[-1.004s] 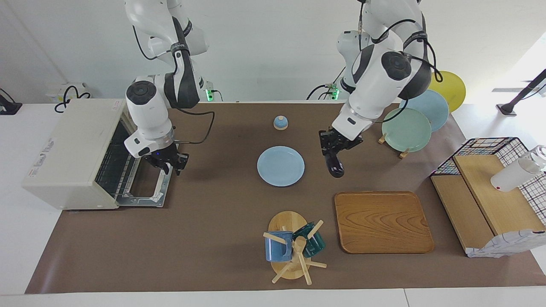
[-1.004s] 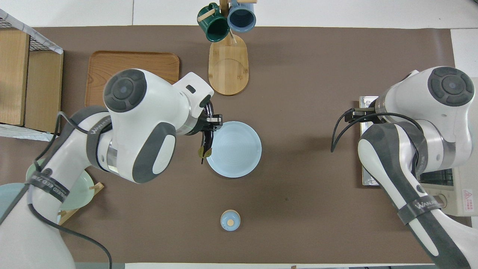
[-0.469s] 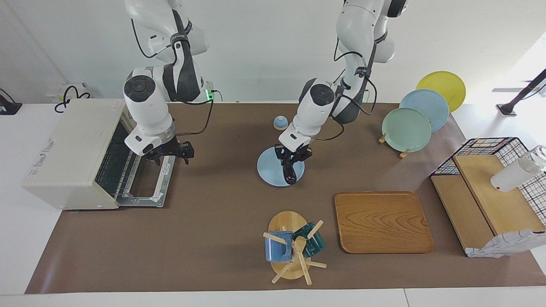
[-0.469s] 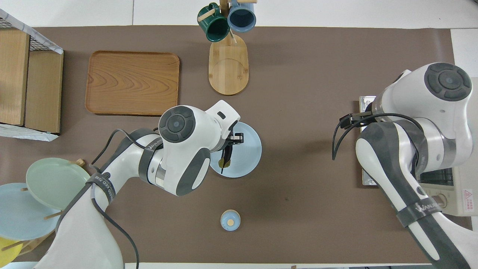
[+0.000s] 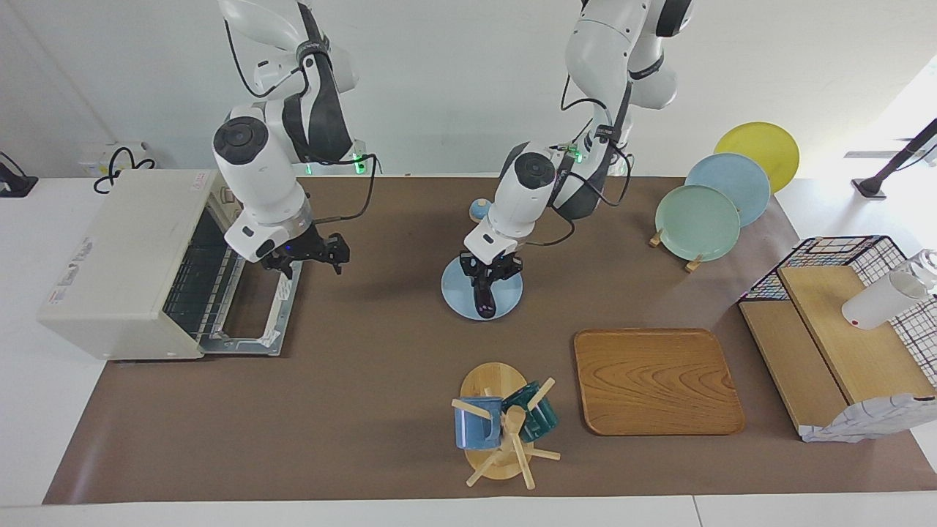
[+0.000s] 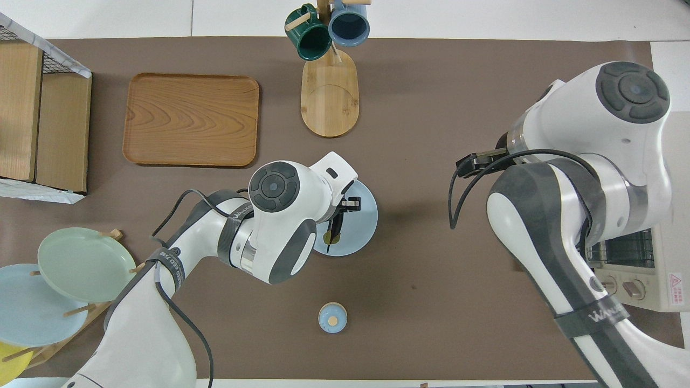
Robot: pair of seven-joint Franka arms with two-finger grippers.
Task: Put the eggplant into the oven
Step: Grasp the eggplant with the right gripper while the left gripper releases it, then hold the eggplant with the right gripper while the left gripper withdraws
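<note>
A brown mat covers the white table, with a plain white wall at the robots' end. The eggplant [image 5: 483, 301] lies nearly level over the light blue plate [image 5: 505, 301] at the middle of the table, clamped between the fingers of the left gripper [image 5: 489, 271]; whether it touches the plate I cannot tell. Held here, between the two arms, it looks set for a drop on the plate or a handover, since the oven [image 5: 128, 256] stands at the right arm's end of the table. The oven's door [image 5: 252, 322] lies folded down flat, so the wire rack is ready to receive it. The right gripper [image 5: 311, 255] hovers just beside the open door, over the mat, jaws seemingly apart.

From overhead, the left arm's wrist hides most of the eggplant [image 6: 335, 229], leaving a thin dark sliver and a greenish stem end. The right arm covers the oven door there, and only a corner of the oven [image 6: 655, 267] shows. The small blue lid [image 5: 477, 211] near the robots is half hidden by the left arm.
</note>
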